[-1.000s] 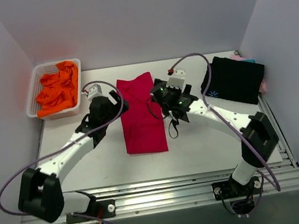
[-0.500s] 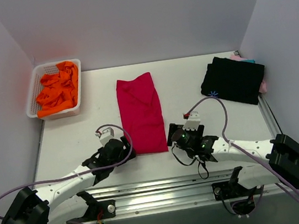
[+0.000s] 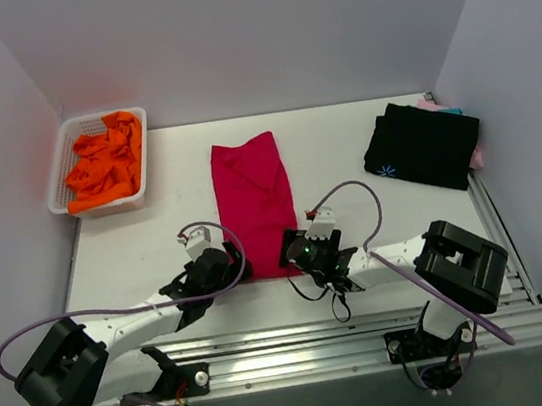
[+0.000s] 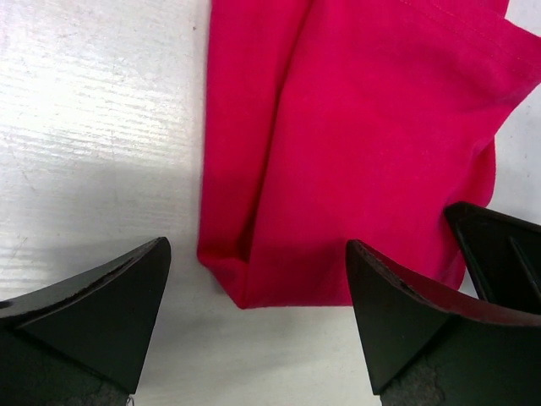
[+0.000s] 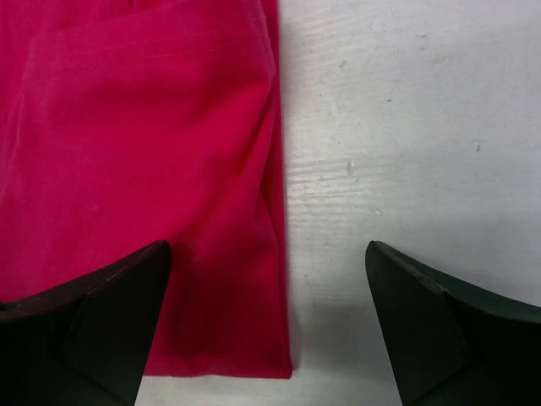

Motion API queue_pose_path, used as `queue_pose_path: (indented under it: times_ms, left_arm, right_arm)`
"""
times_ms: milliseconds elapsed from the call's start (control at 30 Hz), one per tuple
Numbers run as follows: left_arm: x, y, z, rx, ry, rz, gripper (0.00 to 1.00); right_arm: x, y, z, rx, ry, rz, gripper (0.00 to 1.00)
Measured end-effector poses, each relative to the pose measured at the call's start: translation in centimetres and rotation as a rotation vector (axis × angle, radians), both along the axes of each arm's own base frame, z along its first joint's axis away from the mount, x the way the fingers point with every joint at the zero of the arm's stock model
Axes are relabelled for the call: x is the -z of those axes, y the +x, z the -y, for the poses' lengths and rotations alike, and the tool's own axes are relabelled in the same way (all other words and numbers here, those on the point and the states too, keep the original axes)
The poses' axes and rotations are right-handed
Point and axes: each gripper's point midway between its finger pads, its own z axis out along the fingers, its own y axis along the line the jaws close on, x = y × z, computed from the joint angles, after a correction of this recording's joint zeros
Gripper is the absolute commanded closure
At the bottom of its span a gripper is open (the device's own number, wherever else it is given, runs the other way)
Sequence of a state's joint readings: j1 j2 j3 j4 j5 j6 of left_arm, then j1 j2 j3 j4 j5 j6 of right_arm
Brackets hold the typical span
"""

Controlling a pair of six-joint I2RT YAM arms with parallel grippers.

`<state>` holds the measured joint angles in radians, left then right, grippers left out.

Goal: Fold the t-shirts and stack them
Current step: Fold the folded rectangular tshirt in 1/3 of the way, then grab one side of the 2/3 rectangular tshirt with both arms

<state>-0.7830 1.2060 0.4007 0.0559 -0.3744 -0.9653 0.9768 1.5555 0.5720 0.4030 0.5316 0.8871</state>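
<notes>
The crimson t-shirt (image 3: 255,210) lies in the middle of the table (image 3: 135,237), already folded into a narrow strip. Its long axis runs from the top of the frame down towards the arm bases, and its lower short edge sits level with the two grippers. The black t-shirt (image 3: 425,146) rests folded at the upper right, well apart from both arms.

The coming move looks to turn on that lower edge. The left gripper (image 4: 258,279) hangs over the strip's lower-left corner and the right gripper (image 5: 266,254) over its lower-right corner. Both sets of jaws stand wide apart and hold nothing. In each wrist view the corner sits between the fingers, with cloth on the inner side and bare table on the outer side. Neither arm is clearly nearer; they flank the strip about evenly. That suits a two-handed pinch, lifting the lower edge and carrying it up along the long axis to halve the strip.

A second ago both arms reached far up the table, beside the upper half of the strip. Half a second ago they had pulled back low, a little outside the lower corners. Now both have closed inward, the right one more plainly. The shirt itself has not shifted.
</notes>
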Motion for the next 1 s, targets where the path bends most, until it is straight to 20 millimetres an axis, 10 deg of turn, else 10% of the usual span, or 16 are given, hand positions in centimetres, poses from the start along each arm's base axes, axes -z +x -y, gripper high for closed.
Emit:
queue_pose_path:
  times_ms: [100,433,567,833,1000]
  left_arm:
    - [0.2,0.3,0.3,-0.002,-0.007,0.004,0.38]
    - [1.3,1.0,1.2,0.011,-0.016,0.009,0.68]
    - [1.5,1.1,1.4,0.013,-0.018,0.009,0.97]
    - [1.2,0.4,1.6,0.031,-0.022,0.011,0.98]
    - [-0.4,-3.6,2.3,0.099,-0.001,0.004,0.98]
  right_arm:
    - [0.0,0.4,-0.6,0.0,0.019,0.011,0.2]
    - [0.6,0.7,-1.8,-0.013,0.062,0.012,0.78]
    - [0.9,0.4,-2.0,-0.02,0.088,0.006,0.94]
    - [0.9,0.0,-2.1,-0.013,0.127,0.004,1.0]
    - [0.9,-3.9,-2.0,-0.049,0.064,-0.049,1.0]
